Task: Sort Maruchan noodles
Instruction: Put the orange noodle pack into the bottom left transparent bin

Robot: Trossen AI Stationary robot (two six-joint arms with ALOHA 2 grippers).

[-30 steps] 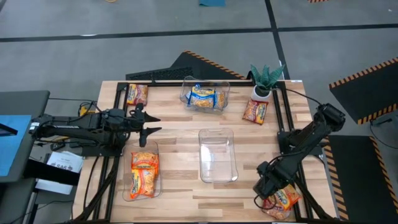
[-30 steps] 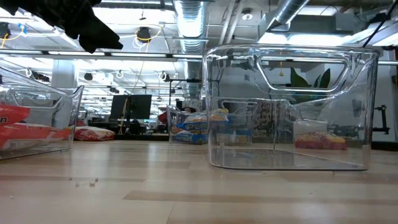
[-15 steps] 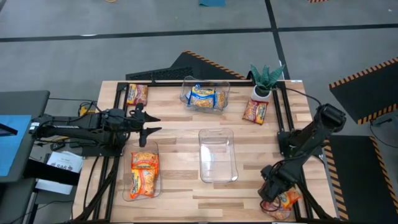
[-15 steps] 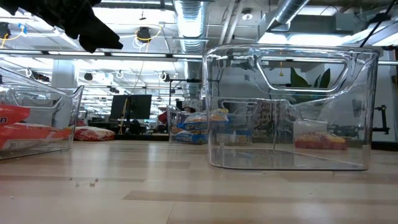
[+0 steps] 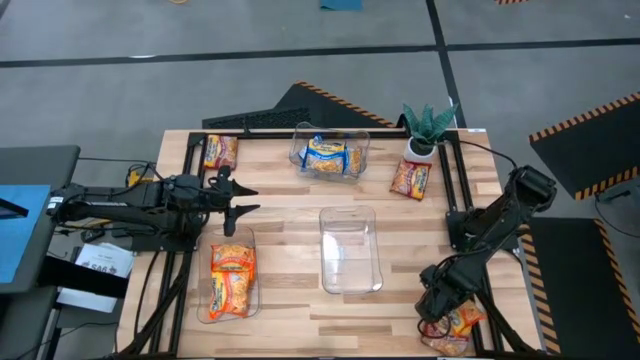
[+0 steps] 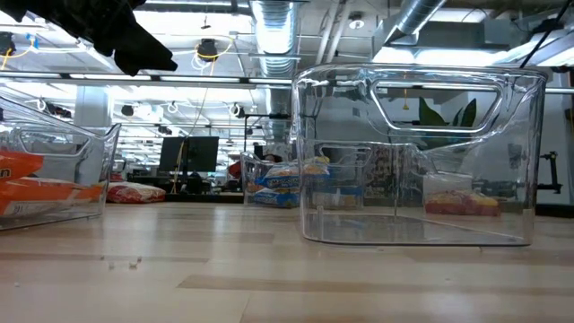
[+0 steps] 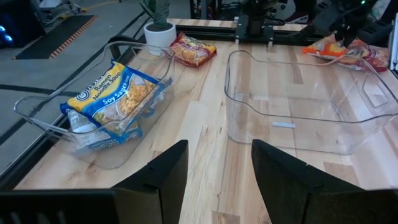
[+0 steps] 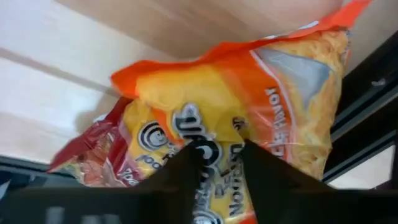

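Right wrist view: right gripper [image 8: 214, 155] pinches the orange ramen packet [image 8: 249, 118], apparently gripped. Lift straight up, leaving the red packet [image 8: 93, 162] underneath behind.

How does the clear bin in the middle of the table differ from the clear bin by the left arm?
The middle bin holds nothing; the left bin holds orange noodle packets. The middle bin stands between the two arms; the left bin sits at the near left, just below the left gripper. Both are clear plastic and lie lengthwise the same way.
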